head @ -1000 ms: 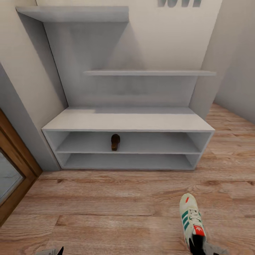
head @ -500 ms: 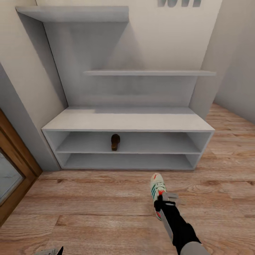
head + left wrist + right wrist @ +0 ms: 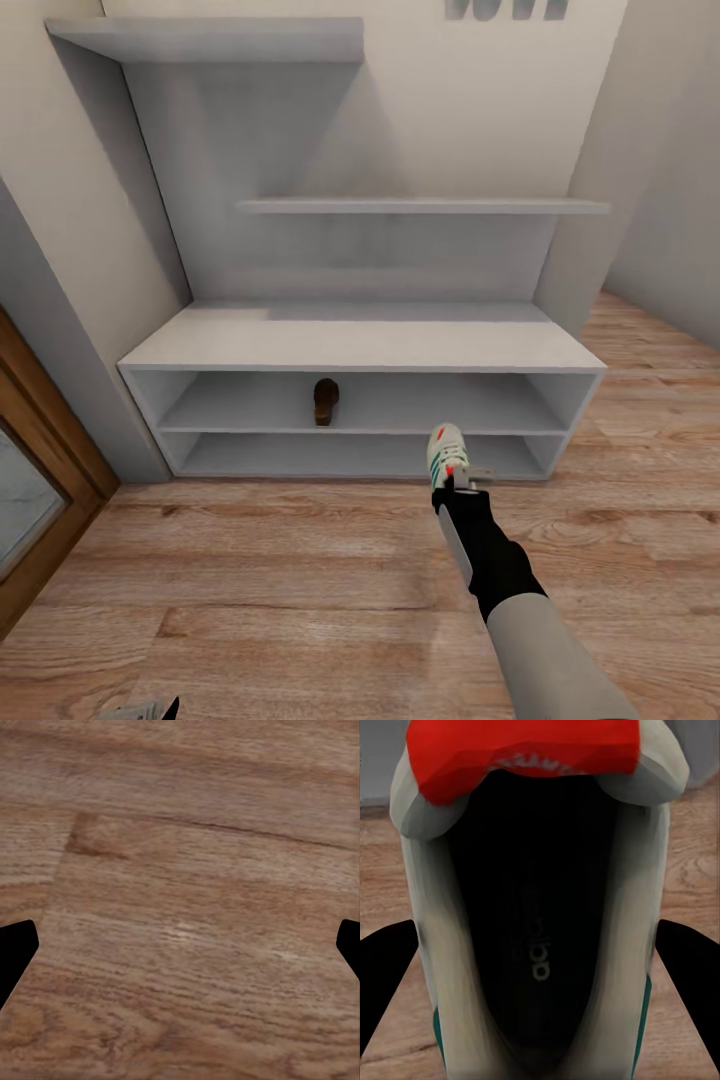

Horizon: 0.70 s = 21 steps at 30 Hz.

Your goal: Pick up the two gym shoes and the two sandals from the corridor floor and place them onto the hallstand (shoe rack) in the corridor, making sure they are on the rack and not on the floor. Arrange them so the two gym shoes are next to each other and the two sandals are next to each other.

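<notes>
A white gym shoe (image 3: pixel 446 455) with green stripes hangs toe-forward just in front of the hallstand's (image 3: pixel 360 340) lower shelves, above the corridor floor (image 3: pixel 300 580). My right gripper (image 3: pixel 462 483) is shut on its heel end. The right wrist view looks into the gym shoe's dark opening (image 3: pixel 540 907) and red tongue patch, with the right gripper's (image 3: pixel 540 979) fingers (image 3: pixel 382 982) on either side of it. One dark brown sandal (image 3: pixel 326 402) stands on the hallstand's middle shelf. My left gripper (image 3: pixel 180 945) is open over bare floor (image 3: pixel 180 855), its tip low at the left (image 3: pixel 150 710).
A wooden door frame (image 3: pixel 40 470) borders the floor at the left. Staggered wall shelves (image 3: pixel 420 206) rise above the bench. A grey wall (image 3: pixel 670 200) closes the right side, with plank floor running past the hallstand's right end.
My right arm has reached forward and left, carrying the gym shoe from the bottom right up to the front of the hallstand. The sandal and the left gripper have stayed put.
</notes>
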Available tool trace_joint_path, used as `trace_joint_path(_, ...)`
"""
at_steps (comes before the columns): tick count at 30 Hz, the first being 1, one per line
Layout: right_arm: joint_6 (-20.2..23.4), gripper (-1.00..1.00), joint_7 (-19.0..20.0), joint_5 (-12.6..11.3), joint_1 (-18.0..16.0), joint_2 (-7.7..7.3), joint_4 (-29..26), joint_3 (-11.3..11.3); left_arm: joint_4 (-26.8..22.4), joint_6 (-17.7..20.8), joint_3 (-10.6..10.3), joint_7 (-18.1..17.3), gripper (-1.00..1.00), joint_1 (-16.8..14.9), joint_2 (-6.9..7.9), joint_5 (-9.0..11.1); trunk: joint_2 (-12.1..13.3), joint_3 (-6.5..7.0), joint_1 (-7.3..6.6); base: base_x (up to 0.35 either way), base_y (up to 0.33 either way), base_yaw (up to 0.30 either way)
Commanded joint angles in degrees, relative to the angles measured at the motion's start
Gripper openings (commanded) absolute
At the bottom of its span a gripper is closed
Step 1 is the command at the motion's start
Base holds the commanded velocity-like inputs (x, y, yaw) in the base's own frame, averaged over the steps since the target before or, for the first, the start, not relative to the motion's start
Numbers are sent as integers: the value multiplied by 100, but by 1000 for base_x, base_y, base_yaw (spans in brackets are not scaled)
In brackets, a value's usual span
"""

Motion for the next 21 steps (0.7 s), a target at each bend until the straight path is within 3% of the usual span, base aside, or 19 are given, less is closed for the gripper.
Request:
trace_joint_path(1, 31, -100, 4, 19, -5, 5, -14, -9, -3, -8, 20, -60, 100, -4, -10, 7, -2, -5, -1, 0, 0, 0)
trace_joint_path(12, 29, -100, 15, 15, -7, 5, 46, -4, -39, -14, -25, -59, 100, -4, -30, -26, -2, -5, -1, 0, 1, 0)
trace_joint_path(21, 29, -100, 17, 15, -7, 5, 72, -6, -38, -14, -46, -55, 100, -4, -45, -34, -2, -5, -1, 138, 277, 0)
